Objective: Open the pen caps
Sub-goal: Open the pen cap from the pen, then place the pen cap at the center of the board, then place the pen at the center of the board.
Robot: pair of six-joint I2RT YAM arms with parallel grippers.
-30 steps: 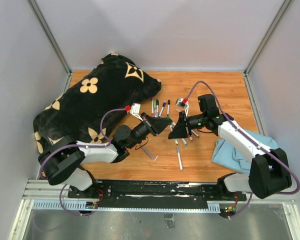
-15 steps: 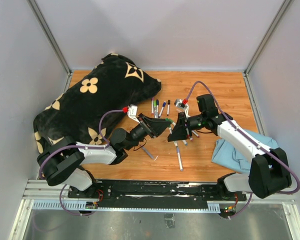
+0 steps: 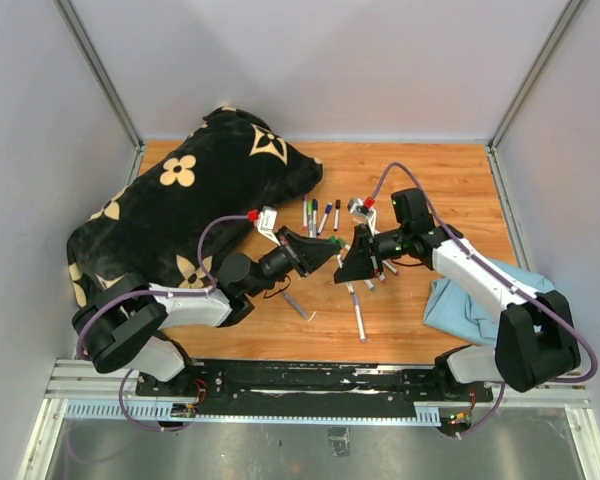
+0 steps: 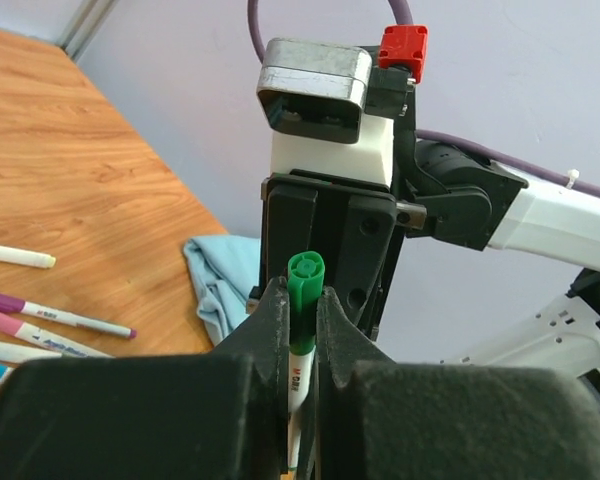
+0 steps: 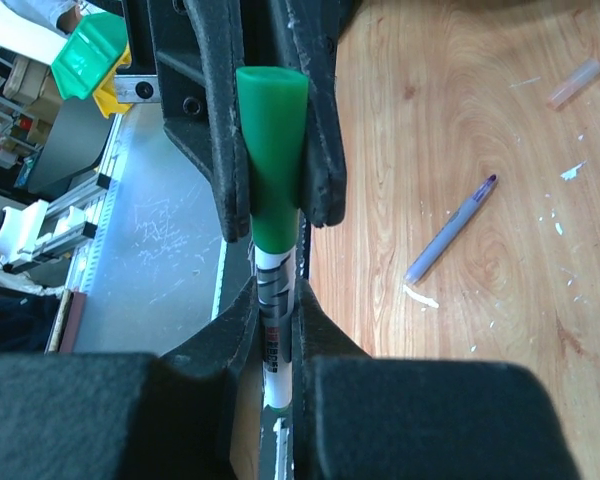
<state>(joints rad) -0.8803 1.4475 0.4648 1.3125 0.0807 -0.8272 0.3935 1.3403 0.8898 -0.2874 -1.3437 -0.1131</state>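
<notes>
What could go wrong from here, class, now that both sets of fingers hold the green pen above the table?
1. The left fingers pinch only the sides of the green cap; they may slide off on the pull.
2. The right fingers hold the barrel around its middle, so it may twist or slip through.
3. If dropped, the pen would land among the loose pens on the table.

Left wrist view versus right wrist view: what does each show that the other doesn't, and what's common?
Left wrist only: the blue cloth and markers lying on the table. Right wrist only: the right end effector's grip on the white barrel, plus a loose purple-tipped pen. Both: the green cap pinched by the left end effector.
</notes>
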